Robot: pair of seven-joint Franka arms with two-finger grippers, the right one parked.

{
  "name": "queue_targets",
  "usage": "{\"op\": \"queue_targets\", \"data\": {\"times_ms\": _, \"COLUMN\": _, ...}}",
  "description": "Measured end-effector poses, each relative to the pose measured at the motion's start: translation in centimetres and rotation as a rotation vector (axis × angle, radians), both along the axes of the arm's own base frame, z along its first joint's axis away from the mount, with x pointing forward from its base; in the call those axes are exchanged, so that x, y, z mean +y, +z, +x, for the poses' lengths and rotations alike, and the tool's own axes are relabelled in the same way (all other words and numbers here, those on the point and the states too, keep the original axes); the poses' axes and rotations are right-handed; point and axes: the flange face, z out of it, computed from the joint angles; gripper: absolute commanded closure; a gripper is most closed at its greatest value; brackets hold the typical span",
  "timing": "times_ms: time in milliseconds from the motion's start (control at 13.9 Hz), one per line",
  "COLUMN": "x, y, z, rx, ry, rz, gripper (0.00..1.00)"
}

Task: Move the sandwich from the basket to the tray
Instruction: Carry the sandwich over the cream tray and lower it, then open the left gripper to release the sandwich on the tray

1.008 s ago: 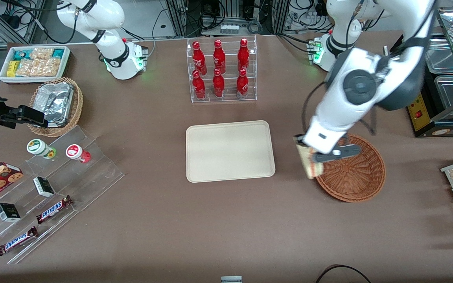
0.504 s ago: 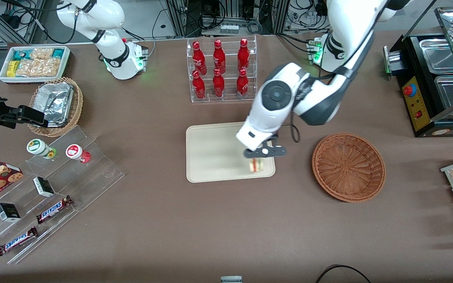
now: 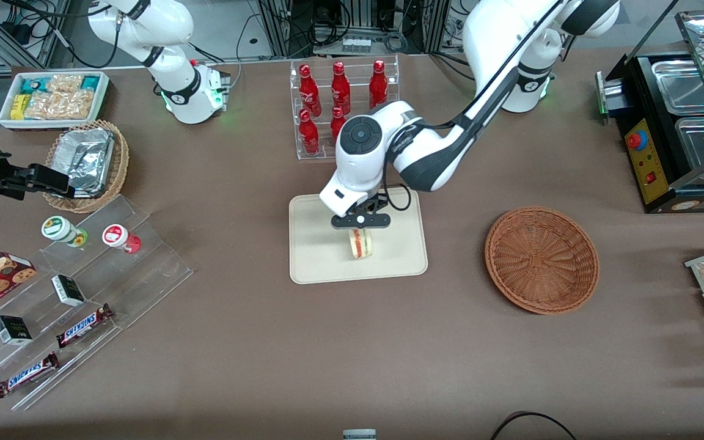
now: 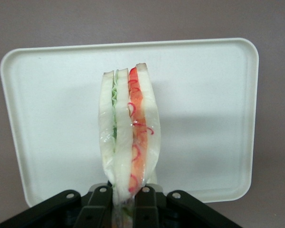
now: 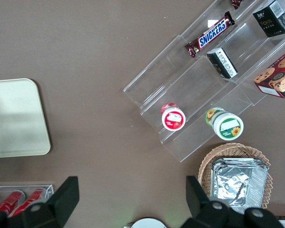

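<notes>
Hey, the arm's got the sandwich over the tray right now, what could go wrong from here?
1. The gripper is shut on the sandwich by one narrow end, so the soft wedge may sag or slip before release.
2. It hangs on edge above the tray; let go like this, it would likely tip over or spill filling.
3. Whether it touches the tray yet cannot be told, so releasing now may drop it.

Above the flat cream-beige tray (image 3: pixel 315 256), bare all around the black two-finger gripper (image 3: pixel 361 227) clamping the white wedge sandwich (image 3: pixel 361 243). Just beside the tray's farther edge, clear rack of red bottles (image 3: pixel 321 131). Open brown worktop (image 3: pixel 456 244) up to the round reddish-brown wicker basket (image 3: pixel 541 260).
</notes>
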Motion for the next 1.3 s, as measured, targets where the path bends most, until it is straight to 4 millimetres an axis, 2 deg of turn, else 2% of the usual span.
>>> {"op": "queue_targets", "data": {"times_ms": 216, "x": -0.3, "y": -2.3, "z": -1.1, "rx": -0.014, "ry": -0.024, "rz": 0.021, "gripper": 1.0}}
{"op": "queue_targets", "data": {"times_ms": 720, "x": -0.4, "y": -5.9, "z": -2.8, "rx": -0.033, "ry": -0.035, "rz": 0.003, "gripper": 0.99}}
{"op": "queue_targets", "data": {"times_ms": 792, "x": -0.4, "y": -6.2, "z": -2.8, "rx": -0.031, "ry": -0.036, "rz": 0.002, "gripper": 0.86}}
{"op": "queue_targets", "data": {"times_ms": 864, "x": -0.5, "y": -6.5, "z": -2.8, "rx": -0.033, "ry": -0.035, "rz": -0.005, "gripper": 0.66}}
{"op": "queue_targets", "data": {"times_ms": 936, "x": -0.5, "y": -6.6, "z": -2.7, "rx": -0.033, "ry": -0.035, "rz": -0.009, "gripper": 0.15}}
{"op": "queue_targets", "data": {"times_ms": 1008, "x": -0.5, "y": -6.7, "z": -2.7, "rx": -0.033, "ry": -0.035, "rz": -0.01, "gripper": 0.01}}
{"op": "queue_targets", "data": {"times_ms": 1296, "x": -0.4, "y": -6.4, "z": -2.4, "rx": -0.038, "ry": -0.03, "rz": -0.012, "gripper": 0.0}}
